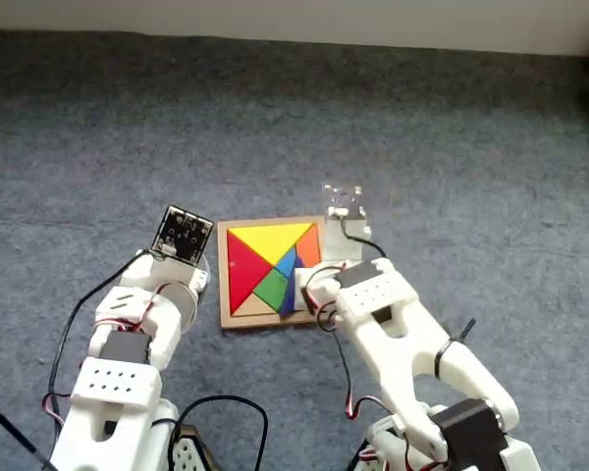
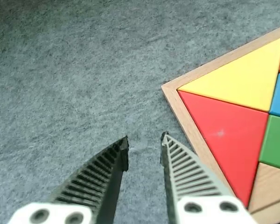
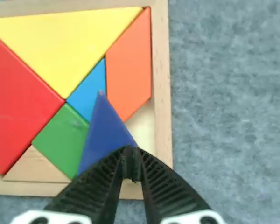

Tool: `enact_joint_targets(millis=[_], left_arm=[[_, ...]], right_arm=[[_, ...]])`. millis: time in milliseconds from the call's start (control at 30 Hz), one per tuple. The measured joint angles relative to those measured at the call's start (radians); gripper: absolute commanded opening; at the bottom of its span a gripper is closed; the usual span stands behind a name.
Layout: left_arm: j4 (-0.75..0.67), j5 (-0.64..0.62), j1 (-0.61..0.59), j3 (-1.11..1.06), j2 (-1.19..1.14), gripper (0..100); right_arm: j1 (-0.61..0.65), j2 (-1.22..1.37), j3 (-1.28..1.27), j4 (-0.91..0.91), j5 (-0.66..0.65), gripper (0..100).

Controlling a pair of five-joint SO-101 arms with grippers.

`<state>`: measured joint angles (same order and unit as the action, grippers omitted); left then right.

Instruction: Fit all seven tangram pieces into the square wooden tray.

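Left claw hangs over the carpet, jaws narrowly parted and holding nothing. The tray has a corner just beside one fingertip, and the rest of it is cut off at the frame edge. Right claw is shut on nothing by the blue triangle, its base hidden behind the fingers. Its tip lies over the light-blue piece in the tray. Whether it rests flat is unclear.
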<state>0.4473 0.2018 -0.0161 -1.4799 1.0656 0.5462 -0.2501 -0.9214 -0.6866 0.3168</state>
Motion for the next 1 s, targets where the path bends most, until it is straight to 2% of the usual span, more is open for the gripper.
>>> enact_joint_targets(millis=[367,633,733,933,1000], left_arm=[[0.000,0.000,0.018,0.000,0.000,13],[0.000,0.000,0.018,0.000,0.000,13],[0.000,0.000,0.018,0.000,0.000,13],[0.000,0.000,0.018,0.000,0.000,13],[0.000,0.000,0.018,0.000,0.000,13]], right_arm=[[0.011,-0.015,-0.026,0.000,0.000,0.5],[-0.020,-0.250,-0.098,0.017,0.000,0.5],[-0.017,-0.316,-0.163,0.121,0.000,0.5],[0.046,-0.334,-0.351,0.476,0.000,0.5],[0.048,-0.334,-0.388,0.531,0.000,0.5]])
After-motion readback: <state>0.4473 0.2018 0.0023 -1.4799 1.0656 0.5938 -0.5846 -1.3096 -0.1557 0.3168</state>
